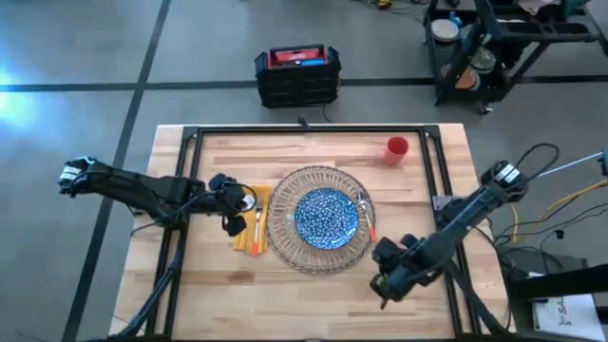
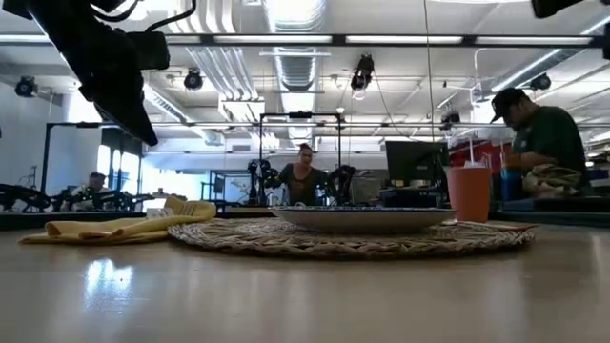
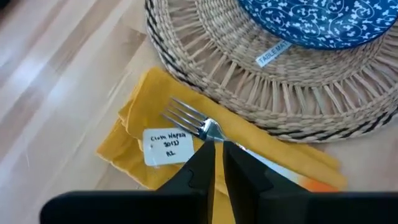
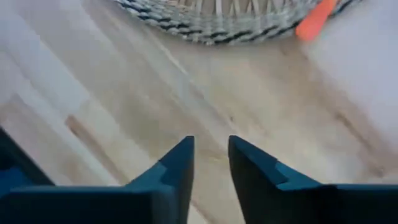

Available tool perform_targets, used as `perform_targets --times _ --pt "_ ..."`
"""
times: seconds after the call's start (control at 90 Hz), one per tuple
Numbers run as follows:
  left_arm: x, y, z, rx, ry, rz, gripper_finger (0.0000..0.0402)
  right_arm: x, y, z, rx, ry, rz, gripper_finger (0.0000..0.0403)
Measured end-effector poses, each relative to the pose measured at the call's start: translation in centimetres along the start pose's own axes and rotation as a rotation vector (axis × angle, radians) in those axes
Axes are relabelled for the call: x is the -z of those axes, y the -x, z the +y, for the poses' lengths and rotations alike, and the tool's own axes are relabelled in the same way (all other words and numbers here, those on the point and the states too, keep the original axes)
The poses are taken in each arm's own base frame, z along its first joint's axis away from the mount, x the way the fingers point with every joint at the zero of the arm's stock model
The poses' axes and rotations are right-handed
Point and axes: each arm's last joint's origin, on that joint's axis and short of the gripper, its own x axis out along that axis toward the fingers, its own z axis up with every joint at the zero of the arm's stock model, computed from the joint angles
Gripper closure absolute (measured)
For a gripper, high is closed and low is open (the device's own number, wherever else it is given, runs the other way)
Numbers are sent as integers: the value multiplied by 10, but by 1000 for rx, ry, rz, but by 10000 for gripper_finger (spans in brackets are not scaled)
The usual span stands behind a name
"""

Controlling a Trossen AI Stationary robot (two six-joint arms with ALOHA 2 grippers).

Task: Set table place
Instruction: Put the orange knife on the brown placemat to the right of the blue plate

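Note:
A blue-patterned plate (image 1: pixel 326 215) sits on a round woven mat (image 1: pixel 285 233) at the table's middle. Left of the mat lies a folded yellow napkin (image 3: pixel 134 134) with a white tag. An orange-handled fork (image 3: pixel 186 118) rests on it, tines toward the far edge. My left gripper (image 3: pixel 219 148) hovers slightly open above the fork's neck; in the low view the left arm (image 2: pixel 114 76) hangs well clear of the napkin (image 2: pixel 114 229). A red-orange cup (image 1: pixel 397 148) stands at the far right. My right gripper (image 4: pixel 211 144) is slightly open over bare wood near the front right.
Another orange-handled piece of cutlery (image 1: pixel 370 228) lies at the mat's right edge. A black frame (image 1: pixel 304 133) runs around the tabletop. Bare wood (image 1: pixel 313 304) lies along the near edge. People and desks show beyond the table's far side.

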Motion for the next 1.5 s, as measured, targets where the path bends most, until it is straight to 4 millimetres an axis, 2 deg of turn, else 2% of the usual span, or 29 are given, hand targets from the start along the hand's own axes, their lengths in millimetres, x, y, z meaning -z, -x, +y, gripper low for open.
perform_targets --times 0.078,0.2,0.422,0.822,0.978,1.111,1.244,1.5 --pt "0 0 -1 3 -2 0 382 13 -9 4 23 6 59 285" --pt "0 0 -1 3 -2 0 382 30 -34 13 95 30 93 277" --pt "0 0 -1 0 -9 -6 382 35 -64 20 192 10 102 259" --pt "-1 0 -1 3 -41 -19 382 37 -69 22 205 3 151 211" --pt "-2 0 -1 3 -41 -19 382 37 -70 21 191 110 161 207" --pt "-2 0 -1 4 -40 -22 382 37 -85 13 247 155 204 222" --pt "-2 0 -2 7 -38 -26 382 38 -98 4 289 107 262 251" --pt "-2 0 -2 6 -45 -26 382 38 -95 7 267 90 230 331"
